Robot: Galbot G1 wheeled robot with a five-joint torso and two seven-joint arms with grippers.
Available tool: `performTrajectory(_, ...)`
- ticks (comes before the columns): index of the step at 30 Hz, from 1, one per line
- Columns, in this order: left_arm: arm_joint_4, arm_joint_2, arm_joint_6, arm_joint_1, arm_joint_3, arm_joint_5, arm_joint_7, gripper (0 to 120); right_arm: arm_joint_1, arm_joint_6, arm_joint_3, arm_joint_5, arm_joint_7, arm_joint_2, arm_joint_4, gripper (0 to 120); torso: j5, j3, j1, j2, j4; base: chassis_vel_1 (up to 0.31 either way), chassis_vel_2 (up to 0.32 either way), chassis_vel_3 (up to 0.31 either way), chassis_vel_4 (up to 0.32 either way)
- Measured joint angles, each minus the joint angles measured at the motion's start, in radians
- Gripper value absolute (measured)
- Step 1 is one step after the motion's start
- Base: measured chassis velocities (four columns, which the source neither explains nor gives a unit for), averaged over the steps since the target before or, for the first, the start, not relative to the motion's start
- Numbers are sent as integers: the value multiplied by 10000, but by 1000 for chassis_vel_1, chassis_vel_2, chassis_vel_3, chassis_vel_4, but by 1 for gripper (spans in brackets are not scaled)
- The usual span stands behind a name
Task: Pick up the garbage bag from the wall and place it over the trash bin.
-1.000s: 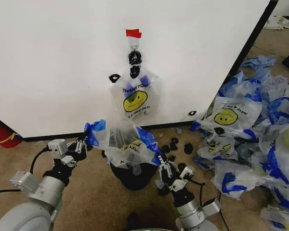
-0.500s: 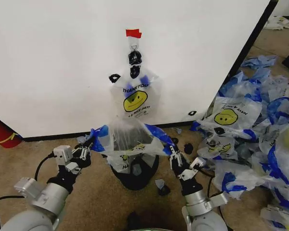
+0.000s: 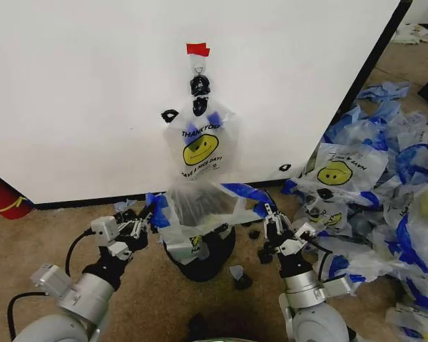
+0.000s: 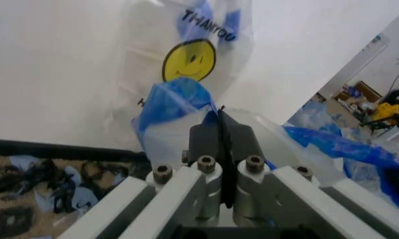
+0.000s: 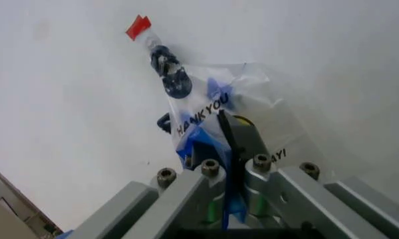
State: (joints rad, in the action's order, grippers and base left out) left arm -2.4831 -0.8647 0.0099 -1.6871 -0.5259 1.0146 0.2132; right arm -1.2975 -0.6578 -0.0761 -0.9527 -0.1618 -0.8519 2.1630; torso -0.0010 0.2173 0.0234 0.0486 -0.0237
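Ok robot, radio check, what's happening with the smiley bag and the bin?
Left tool and right tool both shut on garbage bag, stretched open over trash bin. Another bag hangs on the wall. Nothing in the way.

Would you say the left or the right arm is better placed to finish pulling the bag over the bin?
Neither alone, probably: left gripper and right gripper each pinch a side of the garbage bag, stretched over the trash bin.

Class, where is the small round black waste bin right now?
In the head view, the small round black waste bin sits on the floor below the white wall panel, between both pincers, under the stretched plastic bag.
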Motion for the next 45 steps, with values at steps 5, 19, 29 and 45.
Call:
performTrajectory(5,167,-162,-55,3,359,-236,-32,0,-228,-27,131,74,23,3,-72,0,0,0,0,0,1,0,0,0,0)
performTrajectory(19,592,-320,-241,110,311,-566,-162,0,462,-41,-901,358,-11,-493,-780,0,-1,0,0,0,1,0,0,0,0)
performTrajectory(29,616,-253,-393,-53,-8,-675,-183,0,1285,121,-2159,930,-360,-779,-970,0,-1,0,0,0,2,0,0,0,0)
performTrajectory(45,653,-212,-437,-135,-2,-847,-211,0,497,135,-2435,1418,-599,-1082,-962,0,-1,0,0,0,0,0,0,0,0)
